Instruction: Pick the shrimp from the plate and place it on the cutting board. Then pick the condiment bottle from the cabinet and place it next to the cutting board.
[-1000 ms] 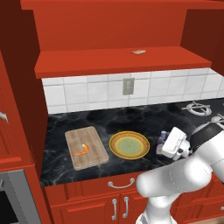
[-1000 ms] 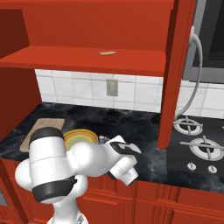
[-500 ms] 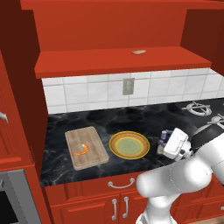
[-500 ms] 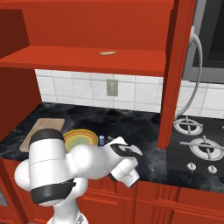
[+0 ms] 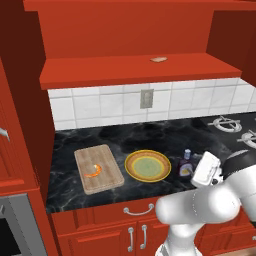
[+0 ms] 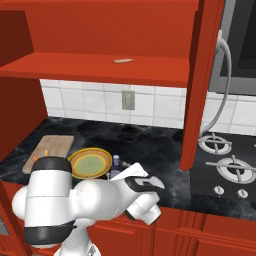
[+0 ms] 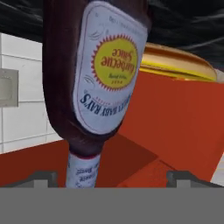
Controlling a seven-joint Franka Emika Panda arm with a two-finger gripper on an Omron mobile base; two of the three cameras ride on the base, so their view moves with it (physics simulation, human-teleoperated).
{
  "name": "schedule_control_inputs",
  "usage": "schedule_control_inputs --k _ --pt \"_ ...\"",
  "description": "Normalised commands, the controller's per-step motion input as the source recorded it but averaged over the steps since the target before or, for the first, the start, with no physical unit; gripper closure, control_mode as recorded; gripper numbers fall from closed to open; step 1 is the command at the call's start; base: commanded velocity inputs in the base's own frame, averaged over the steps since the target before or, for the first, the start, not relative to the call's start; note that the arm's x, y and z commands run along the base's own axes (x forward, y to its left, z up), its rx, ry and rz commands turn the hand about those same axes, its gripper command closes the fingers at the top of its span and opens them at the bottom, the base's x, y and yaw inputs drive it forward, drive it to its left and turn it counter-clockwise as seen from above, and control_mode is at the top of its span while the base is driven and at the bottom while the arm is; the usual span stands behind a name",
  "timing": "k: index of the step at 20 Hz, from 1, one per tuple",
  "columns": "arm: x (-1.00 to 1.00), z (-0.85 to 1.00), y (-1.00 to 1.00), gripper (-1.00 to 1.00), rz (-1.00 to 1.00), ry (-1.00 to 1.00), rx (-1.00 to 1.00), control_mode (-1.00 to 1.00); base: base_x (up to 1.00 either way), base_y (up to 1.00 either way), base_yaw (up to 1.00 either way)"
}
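The condiment bottle (image 5: pixel 186 164) stands upright on the black counter just right of the plate (image 5: pixel 148 166). The plate lies right of the cutting board (image 5: pixel 106 156), and the orange shrimp (image 5: pixel 93 171) rests on the board. My gripper (image 5: pixel 194 170) is open at the bottle's right side. In the hand view the bottle (image 7: pixel 94 74) looms close and upside down, with its cap between my gripper's (image 7: pixel 113 178) widely spread fingertips (image 7: pixel 43 177), neither touching it. From the right base I see the bottle (image 6: pixel 116 162) beside the plate (image 6: pixel 90 163), partly behind my arm. Above is the cabinet (image 5: pixel 135 70).
A small flat tan thing (image 5: pixel 159 59) lies on the cabinet shelf. Stove burners (image 6: pixel 225 165) sit on the counter to the right, past a red vertical panel (image 6: pixel 200 85). A wall outlet (image 5: pixel 146 98) is set in the white tiles. Red drawers with silver handles (image 5: pixel 138 210) run below the counter.
The jaws have spread wide, letting go of the condiment bottle, which stays standing on the counter beside the plate. The hand has eased slightly back toward the base.
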Motion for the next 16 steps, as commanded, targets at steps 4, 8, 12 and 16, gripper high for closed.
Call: schedule_control_inputs --k 4,8,12,16 --pt "-0.39 0.23 0.0 -1.0 0.0 -0.04 0.0 -1.0 0.0 0.0 0.0" --pt "-0.39 0.38 0.0 -1.0 0.0 -0.05 0.0 -1.0 0.0 0.0 0.0" --pt "-0.36 0.54 0.0 -1.0 0.0 -0.06 -0.13 -1.0 0.0 0.0 0.0" --pt "-0.37 0.51 0.0 -1.0 0.0 -0.1 -0.21 -1.0 0.0 0.0 0.0"
